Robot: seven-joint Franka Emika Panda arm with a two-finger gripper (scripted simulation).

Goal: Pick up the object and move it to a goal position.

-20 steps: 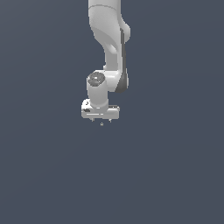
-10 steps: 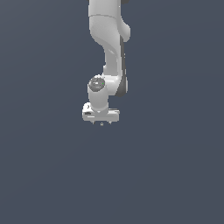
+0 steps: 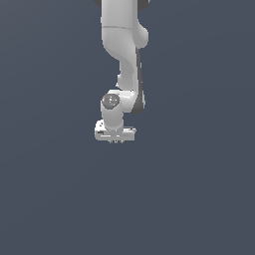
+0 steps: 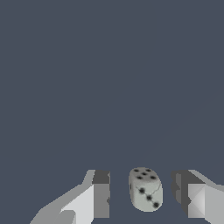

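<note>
The object is a small off-white die (image 4: pixel 145 189) with black pips, lying on the dark grey floor. In the wrist view it sits between the two fingers (image 4: pixel 101 194) of my gripper (image 4: pixel 141 192), nearer one of them, with a visible gap on each side. The gripper is open and touches nothing. In the exterior view the white arm hangs straight down, with the gripper (image 3: pixel 116 141) at its lower end close above the floor. There the die just shows as a tiny speck between the fingertips. No goal marker shows in either view.
Only the plain dark grey floor (image 3: pixel 199 199) surrounds the arm, with no other objects or edges in view.
The hand has sunk a little lower in the exterior view over the last second, and the arm above it has shifted slightly.
</note>
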